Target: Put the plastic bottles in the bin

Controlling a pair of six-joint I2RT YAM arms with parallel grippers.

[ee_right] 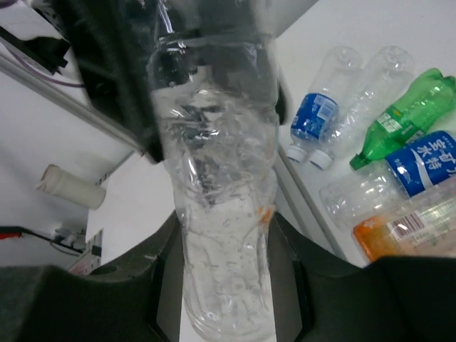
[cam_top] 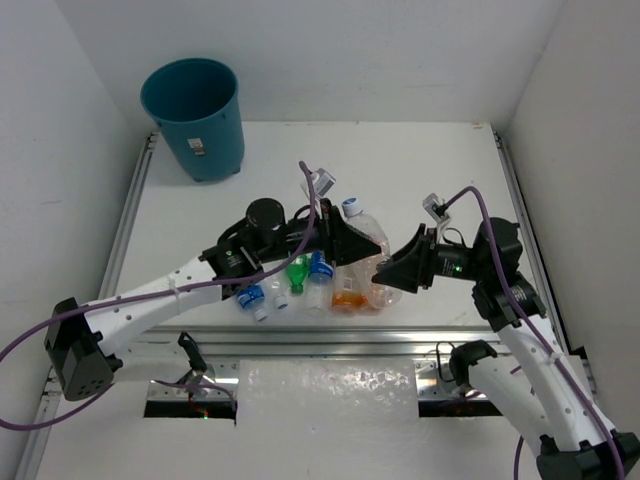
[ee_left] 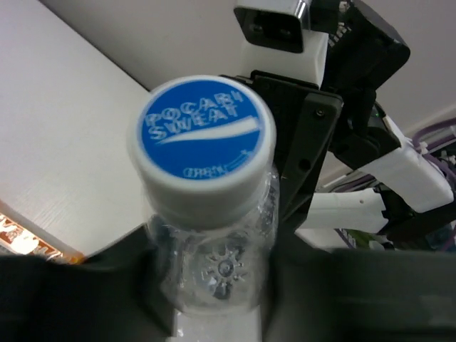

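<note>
Left wrist: the left tool (ee_left: 214,292) grips the blue-capped bottle (ee_left: 203,142) by its neck. The right tool (ee_right: 226,285) is clamped on its body.

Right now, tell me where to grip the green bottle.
Grip the green bottle at its neck, coming straight down with the jaws across it. It lies flat, a clear bottle and a blue-label bottle close along its body's sides; the narrower neck probably leaves more room.

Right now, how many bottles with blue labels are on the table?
2. One blue-label bottle lies at the pile's left end; the other blue-label bottle lies between the green bottle and the orange bottle. More may be hidden.
</note>
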